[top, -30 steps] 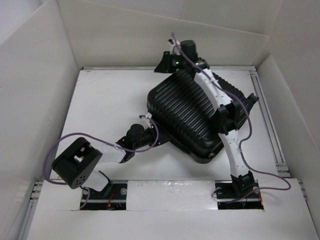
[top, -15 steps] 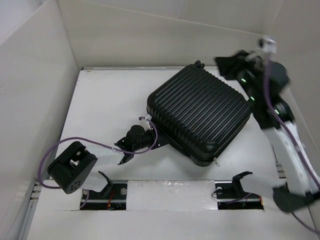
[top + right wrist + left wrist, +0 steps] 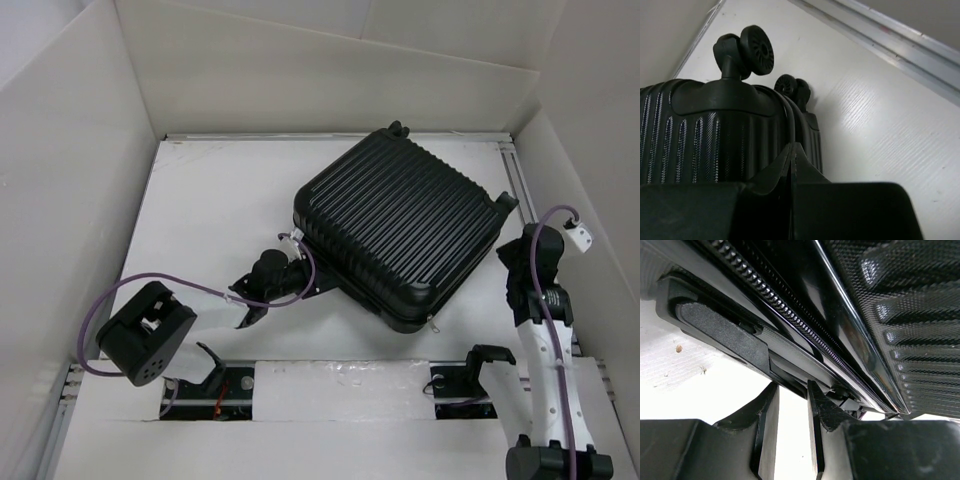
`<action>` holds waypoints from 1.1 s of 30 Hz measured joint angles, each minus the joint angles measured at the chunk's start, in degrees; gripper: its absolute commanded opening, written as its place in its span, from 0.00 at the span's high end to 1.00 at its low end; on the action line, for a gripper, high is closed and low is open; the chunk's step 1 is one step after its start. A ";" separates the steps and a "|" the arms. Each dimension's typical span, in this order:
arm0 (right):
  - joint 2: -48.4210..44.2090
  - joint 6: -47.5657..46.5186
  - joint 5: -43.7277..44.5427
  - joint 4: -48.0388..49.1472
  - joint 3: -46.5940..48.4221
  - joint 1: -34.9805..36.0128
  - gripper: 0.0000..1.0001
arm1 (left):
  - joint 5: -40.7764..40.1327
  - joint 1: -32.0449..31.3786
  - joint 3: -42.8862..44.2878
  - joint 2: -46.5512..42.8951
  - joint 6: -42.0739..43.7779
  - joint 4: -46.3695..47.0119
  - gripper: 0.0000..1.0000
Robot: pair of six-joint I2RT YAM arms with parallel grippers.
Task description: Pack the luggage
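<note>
The luggage (image 3: 400, 225) lies flat and closed on the white table, ribbed shell up, its wheels (image 3: 757, 50) at the right end. My left gripper (image 3: 300, 270) is low at the case's near-left side. In the left wrist view the left gripper (image 3: 792, 385) has its fingertips (image 3: 771, 390) closed on the black handle on the luggage's side, by the zipper line. My right gripper (image 3: 513, 262) sits off the case's right corner. In the right wrist view the right gripper (image 3: 792, 147) is shut on nothing, pointing at the luggage (image 3: 700, 135).
White walls box the table in at the left, back and right. A metal rail (image 3: 535, 230) runs along the right edge, and the rail (image 3: 900, 45) also shows past the wheels. The left arm's bulky joint (image 3: 150, 335) and purple cable (image 3: 110, 300) lie at the near left.
The right arm has left the far side of the luggage, swung out to the right and folded back near its base, and its gripper has shut. The left arm and the luggage have not moved.
</note>
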 measured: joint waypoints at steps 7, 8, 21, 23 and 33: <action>5.90 0.90 -12.55 7.80 -5.88 -0.42 1.00 | -1.84 -0.02 -0.96 -2.69 0.28 -1.68 1.00; 8.00 0.94 -13.40 9.22 -6.54 -0.20 1.00 | -2.34 -0.02 -1.16 -3.50 0.39 -2.40 1.00; 37.64 -3.21 -13.31 19.98 11.82 27.61 1.00 | -14.78 4.17 -1.68 -9.33 0.92 -9.27 1.00; 37.20 -2.97 -14.62 19.87 11.69 30.32 0.85 | -14.88 6.58 -1.60 -9.33 0.90 -9.25 1.00; 13.86 -6.58 -16.11 17.40 3.45 32.30 0.59 | -10.19 7.50 -1.40 -13.40 4.72 -6.95 1.00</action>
